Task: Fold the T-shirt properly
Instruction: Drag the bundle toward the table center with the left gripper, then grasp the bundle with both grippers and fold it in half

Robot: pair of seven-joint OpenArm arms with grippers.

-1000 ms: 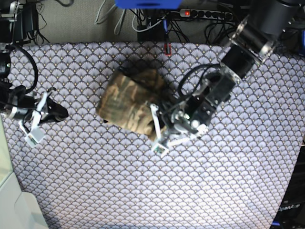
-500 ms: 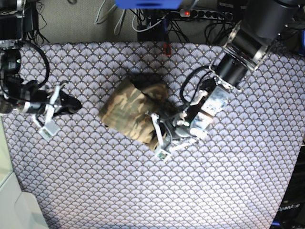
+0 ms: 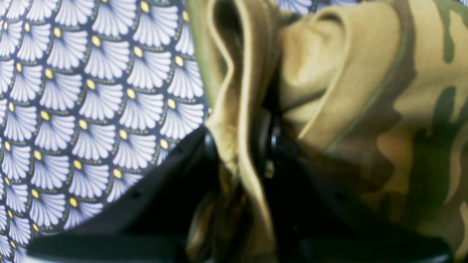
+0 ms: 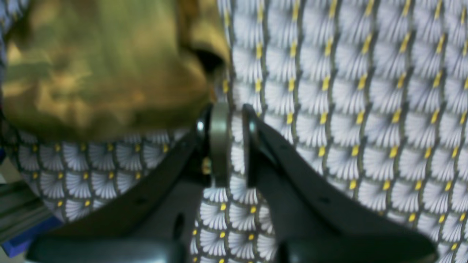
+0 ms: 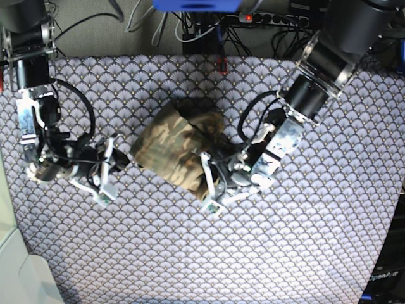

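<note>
Right now I've got the T-shirt [image 5: 180, 149] bunched into a camo lump just above centre of the base view, lying on the fan-scale cloth [image 5: 190, 253] that covers the whole work surface.

L gripper [image 5: 212, 183] sits at the shirt's lower-right edge in the base view, its arm coming down from the upper right of the frame. On the L wrist cam the black jaws are clamped on a tan fold of the T-shirt [image 3: 234, 146], w/ fabric pinched between them at mid-frame and more camo spreading over the right half. So L is closed and gripping the shirt.

R gripper [image 5: 114, 168] is at centre-left of the base view, tips just beside the shirt's left edge; can't tell from there if they touch. On the R wrist cam the gripper [image 4: 234, 146] has its jaws nearly together, only a thin slit between them w/ patterned cloth showing through, nothing held. The shirt [image 4: 102, 65] fills the upper left of that frame, just beyond the jaw tips, blurred.

Power strip [image 5: 272, 19] and cables run along the top edge of the base view, off the cloth.
</note>
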